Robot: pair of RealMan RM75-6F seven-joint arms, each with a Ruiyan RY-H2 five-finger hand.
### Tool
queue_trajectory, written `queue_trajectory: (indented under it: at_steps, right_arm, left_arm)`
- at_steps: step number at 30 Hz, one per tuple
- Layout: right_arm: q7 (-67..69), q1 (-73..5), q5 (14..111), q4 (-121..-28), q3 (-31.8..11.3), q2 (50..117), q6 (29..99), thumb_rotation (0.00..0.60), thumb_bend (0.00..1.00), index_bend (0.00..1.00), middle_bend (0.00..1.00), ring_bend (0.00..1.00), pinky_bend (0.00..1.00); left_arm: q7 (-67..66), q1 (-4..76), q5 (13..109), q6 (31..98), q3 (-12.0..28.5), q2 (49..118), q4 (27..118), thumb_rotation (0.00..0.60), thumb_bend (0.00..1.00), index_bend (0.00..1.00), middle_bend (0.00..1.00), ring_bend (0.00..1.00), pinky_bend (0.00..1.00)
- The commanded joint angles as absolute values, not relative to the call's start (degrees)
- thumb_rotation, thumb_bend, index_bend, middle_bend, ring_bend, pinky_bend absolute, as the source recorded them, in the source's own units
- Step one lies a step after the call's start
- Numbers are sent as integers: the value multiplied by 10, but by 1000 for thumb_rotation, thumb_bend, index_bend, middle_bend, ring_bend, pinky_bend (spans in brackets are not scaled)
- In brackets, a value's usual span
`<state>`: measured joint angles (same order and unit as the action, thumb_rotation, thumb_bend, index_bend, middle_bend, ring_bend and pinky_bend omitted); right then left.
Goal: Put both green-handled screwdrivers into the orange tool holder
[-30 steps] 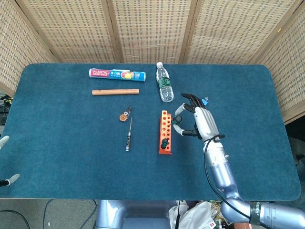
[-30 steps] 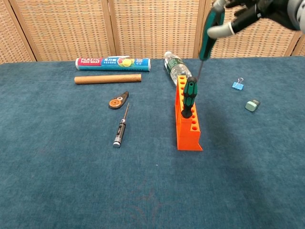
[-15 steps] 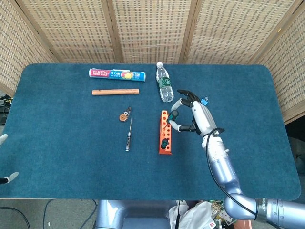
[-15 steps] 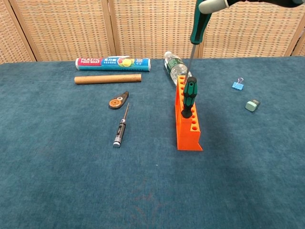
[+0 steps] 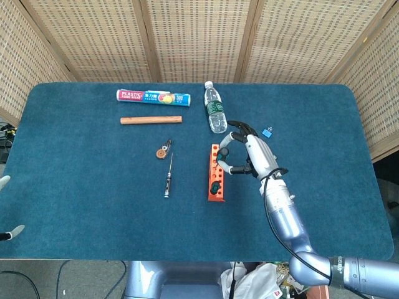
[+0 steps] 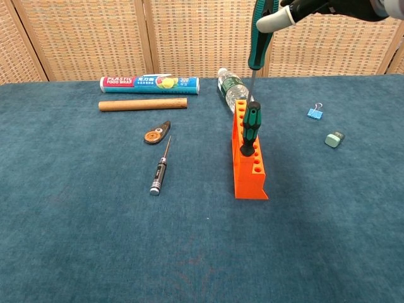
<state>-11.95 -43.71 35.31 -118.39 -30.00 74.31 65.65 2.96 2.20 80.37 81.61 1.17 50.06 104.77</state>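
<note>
The orange tool holder [image 6: 250, 169] [image 5: 216, 174] lies mid-table. One green-handled screwdriver [image 6: 251, 129] stands upright in a hole towards its near end and shows from above as a dark handle [image 5: 215, 187]. My right hand [image 5: 250, 153] [image 6: 314, 7] grips the second green-handled screwdriver [image 6: 259, 39] by the handle, shaft down. Its tip hangs just over the holder's far end, right behind the standing one. Only pale fingertips of my left hand [image 5: 15, 233] show at the left edge, spread apart and holding nothing.
A plastic-wrap box [image 5: 153, 96], a wooden rod [image 5: 151, 119] and a water bottle [image 5: 216, 109] lie at the back. A round brown tool [image 5: 163, 149] and a black precision screwdriver [image 5: 168, 176] sit left of the holder. A blue binder clip [image 6: 315, 112] and a green eraser [image 6: 334, 139] lie to its right.
My right hand has carried the screwdriver leftward, from right of the holder to above its far end, and the shaft has turned nearly upright. The left hand has not moved.
</note>
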Motion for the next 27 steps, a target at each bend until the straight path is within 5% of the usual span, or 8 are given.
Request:
queue_trajectory:
  at_steps: [1,27]
  right_arm:
    - [-119,-441,351,-1184,-298,743,659,600,432,656,105,0,26]
    - [-136,-482,336,-1167,-277,766,683,600,434,657,106,0,26]
  left_arm:
    - [30,22,803,816,12,501,1048,600,0,0,0,0,0]
    - [39,23,800,815,14,498,1045,600,0,0,0,0,0]
